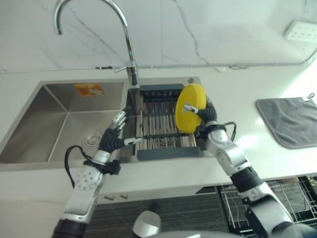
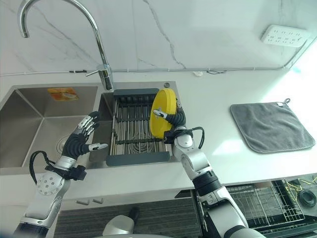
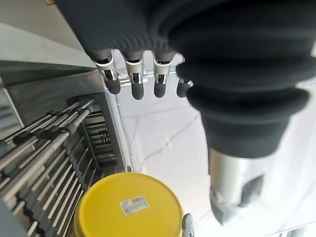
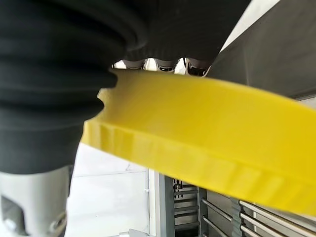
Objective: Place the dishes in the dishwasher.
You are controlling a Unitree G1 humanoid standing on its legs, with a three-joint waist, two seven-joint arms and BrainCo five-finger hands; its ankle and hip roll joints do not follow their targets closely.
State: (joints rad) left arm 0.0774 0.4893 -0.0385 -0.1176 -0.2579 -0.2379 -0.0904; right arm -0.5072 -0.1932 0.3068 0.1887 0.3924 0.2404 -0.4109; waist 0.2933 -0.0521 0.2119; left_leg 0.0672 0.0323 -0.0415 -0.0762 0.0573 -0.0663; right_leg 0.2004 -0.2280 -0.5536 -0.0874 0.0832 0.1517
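A round yellow plate (image 1: 190,106) stands on edge over the right side of the dark dish rack (image 1: 158,124) that spans the right part of the sink. My right hand (image 1: 205,113) is open around the plate: the thumb lies on its near face and the fingers (image 4: 163,64) reach behind its rim. The plate's rim (image 4: 207,128) runs close past the right wrist. My left hand (image 1: 115,131) hovers open at the rack's left edge, fingers (image 3: 136,74) spread and holding nothing. From the left wrist, the plate's back (image 3: 128,207) shows a small label.
A tall curved faucet (image 1: 130,54) rises behind the rack. The steel basin (image 1: 64,119) lies to the left. A grey cloth (image 1: 290,119) lies on the white counter at the right, and a power strip (image 1: 302,30) is on the wall. A wire rack (image 2: 262,203) shows below the counter.
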